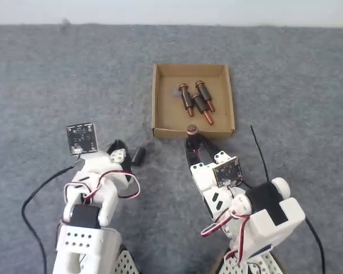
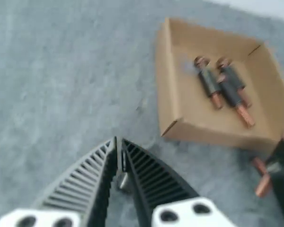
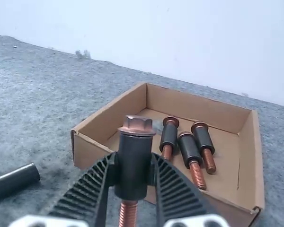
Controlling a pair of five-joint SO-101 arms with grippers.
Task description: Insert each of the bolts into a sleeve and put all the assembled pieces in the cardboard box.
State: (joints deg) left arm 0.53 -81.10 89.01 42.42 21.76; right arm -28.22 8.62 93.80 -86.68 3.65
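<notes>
Closest in the right wrist view, the right gripper (image 3: 132,163) is pinching an assembled piece (image 3: 136,126). Its jaws are pressing on the dark sleeve from both sides, with the copper head pointing up and the threaded end hanging below. From above, this piece (image 1: 191,129) is hovering right at the middle of the near wall of the cardboard box (image 1: 155,103), not yet over the box floor. Three finished pieces (image 1: 200,104) are lying side by side in the middle of the box, heads toward the far wall. To the left, the left gripper (image 1: 117,147) is moving low over the grey mat (image 1: 57,74) with its fingers pressed together on nothing, and a loose sleeve (image 1: 138,155) is lying on the mat just to its right, well short of the box. The step in hand looks like the delivery of a fourth piece. The next move is calling for a little more travel away from the arm so the thread is clearing the cardboard rim (it is hanging low, so a snag seems possible). After that, the jaws should be spreading over the bare near left floor rather than on top of the other three.
</notes>
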